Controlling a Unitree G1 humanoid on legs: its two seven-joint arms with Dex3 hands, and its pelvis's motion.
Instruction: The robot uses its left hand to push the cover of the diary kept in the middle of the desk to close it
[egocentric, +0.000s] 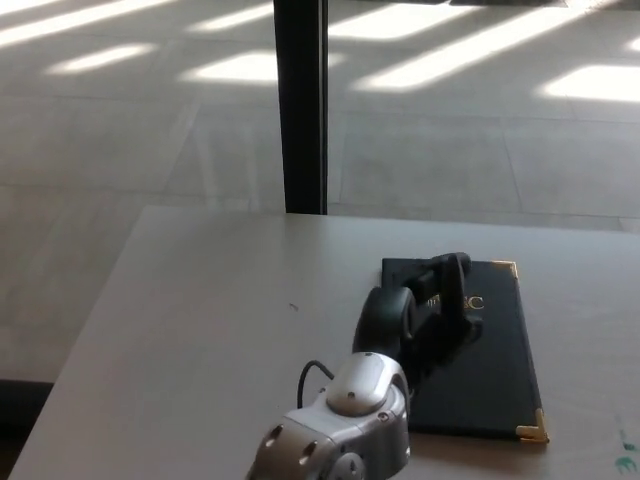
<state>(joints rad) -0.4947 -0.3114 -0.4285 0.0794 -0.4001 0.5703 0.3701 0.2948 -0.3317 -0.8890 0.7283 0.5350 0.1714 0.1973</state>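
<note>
Diary (490, 370): closed, lying flat on the desk (200, 330), dark cover up, toward the right of the desk's middle. Long edges run away from the camera, slightly slanted. Gold corner pieces visible at the far right corner and the near right corner; gold lettering on the cover, partly hidden and too small to read.

Left hand (430, 310): over the left half of the cover, reaching in from the lower left. Fingers (455, 285) loosely apart and stretched forward across the cover — not clamped round anything. One thick finger points toward the far edge of the diary and ends near the lettering; the rest of the hand bunches behind it, touching or above the cover — contact cannot be told for sure. Diary beneath the fingers and extending beyond them to the right and toward the camera; right half of the cover bare.

Behind the hand, a black wrist, then the silver forearm (340, 430) with a thin black cable looping at its left side, running down out of the bottom edge of the head view.

Desk surface pale, plain, with a tiny dark speck left of the hand. A small green mark at the desk's lower right corner. Beyond the desk's far edge, a tiled floor (120, 120) striped with sunlight, and a dark upright post (300, 100) standing behind the desk.
</note>
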